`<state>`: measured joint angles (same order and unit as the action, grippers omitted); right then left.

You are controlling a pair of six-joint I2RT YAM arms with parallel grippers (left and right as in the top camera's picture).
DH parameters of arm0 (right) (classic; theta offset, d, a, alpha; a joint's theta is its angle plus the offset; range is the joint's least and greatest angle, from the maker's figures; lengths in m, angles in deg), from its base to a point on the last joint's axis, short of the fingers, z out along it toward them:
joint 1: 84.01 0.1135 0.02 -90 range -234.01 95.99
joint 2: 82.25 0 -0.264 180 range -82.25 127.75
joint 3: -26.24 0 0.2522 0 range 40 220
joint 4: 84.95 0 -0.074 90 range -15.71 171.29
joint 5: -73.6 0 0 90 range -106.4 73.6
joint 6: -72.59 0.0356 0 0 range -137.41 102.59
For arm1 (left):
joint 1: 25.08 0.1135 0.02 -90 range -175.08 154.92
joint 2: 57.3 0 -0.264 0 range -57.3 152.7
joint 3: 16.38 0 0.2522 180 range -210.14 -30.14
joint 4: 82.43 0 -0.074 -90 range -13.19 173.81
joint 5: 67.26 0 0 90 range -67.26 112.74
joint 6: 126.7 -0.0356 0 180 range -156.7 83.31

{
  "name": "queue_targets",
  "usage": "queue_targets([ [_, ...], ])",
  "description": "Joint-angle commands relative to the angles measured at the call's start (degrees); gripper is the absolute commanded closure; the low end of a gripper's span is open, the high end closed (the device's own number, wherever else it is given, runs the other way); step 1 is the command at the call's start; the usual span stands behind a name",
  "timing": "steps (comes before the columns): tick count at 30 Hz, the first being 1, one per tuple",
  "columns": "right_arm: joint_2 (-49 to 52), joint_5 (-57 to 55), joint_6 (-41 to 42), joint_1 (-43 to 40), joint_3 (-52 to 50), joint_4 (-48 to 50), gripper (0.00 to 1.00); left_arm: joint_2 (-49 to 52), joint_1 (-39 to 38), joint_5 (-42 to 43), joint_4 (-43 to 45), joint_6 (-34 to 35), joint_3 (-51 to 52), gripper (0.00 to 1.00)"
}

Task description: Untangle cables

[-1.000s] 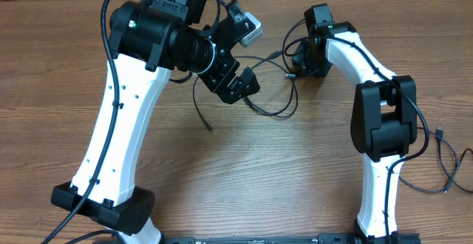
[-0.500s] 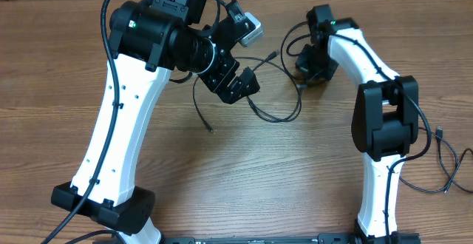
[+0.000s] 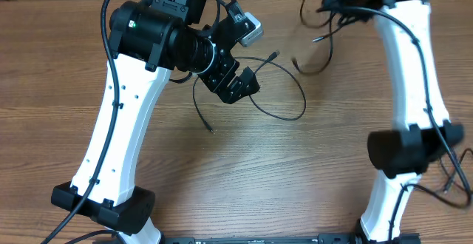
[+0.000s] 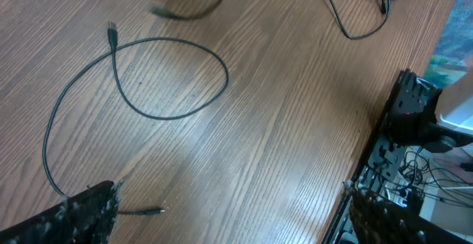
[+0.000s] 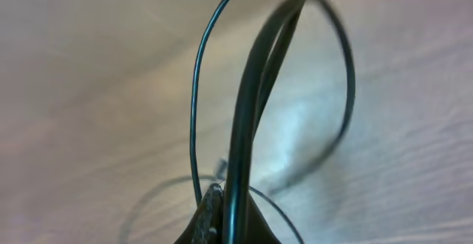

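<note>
Right gripper clamped on a dangling cable, well apart from the left gripper, whose jaws gape wide. A second cable loops just beside the left gripper. The cords look light, limp and slippery, probably best pinched near a plug.

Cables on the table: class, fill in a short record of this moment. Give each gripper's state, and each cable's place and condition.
Left gripper: open, holding nothing
Right gripper: shut on the held cable
Held cable: hangs in loops from the fingers, blurred
Looped cable: flat on the table, one open loop, untouched
Third cable: lies apart, near the table's edge
</note>
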<state>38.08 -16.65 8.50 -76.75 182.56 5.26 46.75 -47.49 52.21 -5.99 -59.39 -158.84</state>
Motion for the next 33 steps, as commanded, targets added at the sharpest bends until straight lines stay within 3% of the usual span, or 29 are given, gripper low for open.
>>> queue_targets([
  [1, -4.57, -0.37, -0.92, 0.09, 3.52, 0.79, 0.96, -0.24, -0.11, -0.09, 0.07, 0.0, -0.02, 0.01],
  [14, -6.97, -12.66, -0.92, -3.06, 3.61, 0.44, 0.96, -0.24, -0.11, -0.09, 0.07, 0.0, -0.02, 0.0],
  [33, -1.29, -12.59, -0.68, -33.07, 3.26, -1.75, 0.96, -0.24, -0.11, -0.09, 0.07, 0.0, -0.02, 0.0],
])
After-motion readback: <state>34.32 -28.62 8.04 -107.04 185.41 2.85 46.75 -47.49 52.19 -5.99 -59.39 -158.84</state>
